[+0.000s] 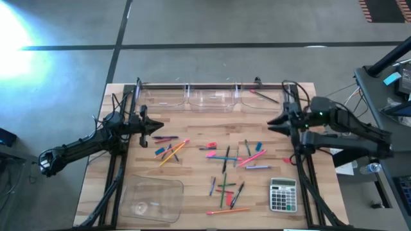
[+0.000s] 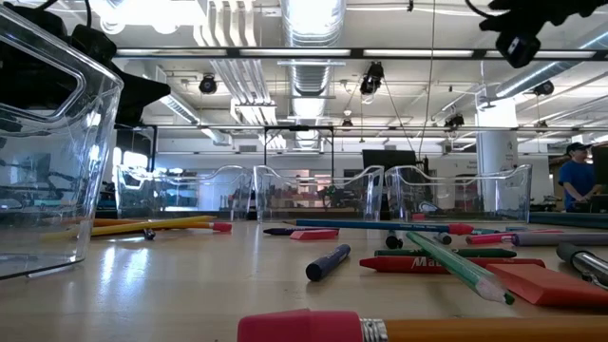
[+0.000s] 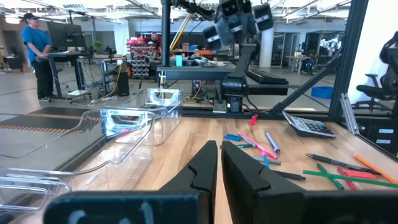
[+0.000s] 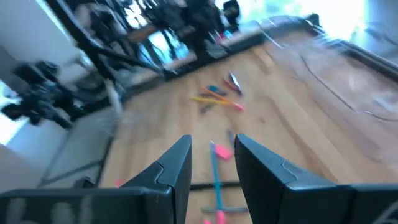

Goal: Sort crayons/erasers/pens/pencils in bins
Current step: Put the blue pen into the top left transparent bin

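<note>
Pens, pencils, crayons and erasers lie scattered on the middle of the wooden table: an orange pencil [image 1: 172,153], a pink pencil [image 1: 253,156], a purplish pen [image 1: 166,137], green sticks [image 1: 225,187], a pink eraser [image 1: 210,154] and a blue eraser [image 1: 259,147]. Three small clear bins [image 1: 212,99] stand in a row at the far edge. The large clear tray [image 1: 151,199] stands near left. My left gripper [image 1: 158,126] hovers shut and empty above the table's left part. My right gripper [image 1: 270,124] hovers open and empty at the right.
A grey calculator [image 1: 282,194] lies near right. The right bin [image 1: 260,99] holds a thin stick [image 1: 263,96]. A rail [image 1: 212,84] runs behind the bins. In the low view the tray [image 2: 47,142] stands close at the left. A person [image 2: 575,176] stands beyond the table.
</note>
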Motion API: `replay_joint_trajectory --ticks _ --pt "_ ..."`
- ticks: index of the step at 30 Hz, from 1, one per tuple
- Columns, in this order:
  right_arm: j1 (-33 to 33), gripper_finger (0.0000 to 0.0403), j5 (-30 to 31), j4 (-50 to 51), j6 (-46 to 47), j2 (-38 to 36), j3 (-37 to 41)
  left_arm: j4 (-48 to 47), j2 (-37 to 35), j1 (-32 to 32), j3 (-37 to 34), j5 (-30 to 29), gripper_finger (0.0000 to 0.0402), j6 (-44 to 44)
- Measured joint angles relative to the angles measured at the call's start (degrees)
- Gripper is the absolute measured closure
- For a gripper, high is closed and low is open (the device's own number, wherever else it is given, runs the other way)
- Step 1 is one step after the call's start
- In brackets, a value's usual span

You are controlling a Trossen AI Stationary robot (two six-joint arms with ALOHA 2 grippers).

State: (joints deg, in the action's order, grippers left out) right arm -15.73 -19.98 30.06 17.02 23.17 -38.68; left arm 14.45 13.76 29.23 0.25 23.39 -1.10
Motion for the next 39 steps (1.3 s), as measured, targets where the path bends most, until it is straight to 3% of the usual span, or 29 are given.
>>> replay_joint_trajectory --ticks 9,19,25,29,39 --pt "6.50 0.0289 2.00 -15.17 1.48 -1.98 8.95 0.01 0.00 -0.02 0.00 0.01 0.0391 0.00" --pt "7.66 0.0289 2.11 -28.13 1.90 0.58 16.67 0.00 0.00 -0.01 0.00 0.00 0.0391 0.00" --pt "9.11 0.0289 2.83 -47.55 3.46 2.77 24.73 0.01 0.00 0.00 0.00 -0.01 0.0391 0.00" --pt "10.67 0.0289 8.21 -59.76 3.41 5.68 29.37 0.01 0.00 0.00 0.00 -0.01 0.0391 0.00" --pt "15.07 0.0289 15.67 -62.10 2.50 16.08 25.11 0.06 0.00 -0.01 0.00 -0.01 0.0391 0.00"
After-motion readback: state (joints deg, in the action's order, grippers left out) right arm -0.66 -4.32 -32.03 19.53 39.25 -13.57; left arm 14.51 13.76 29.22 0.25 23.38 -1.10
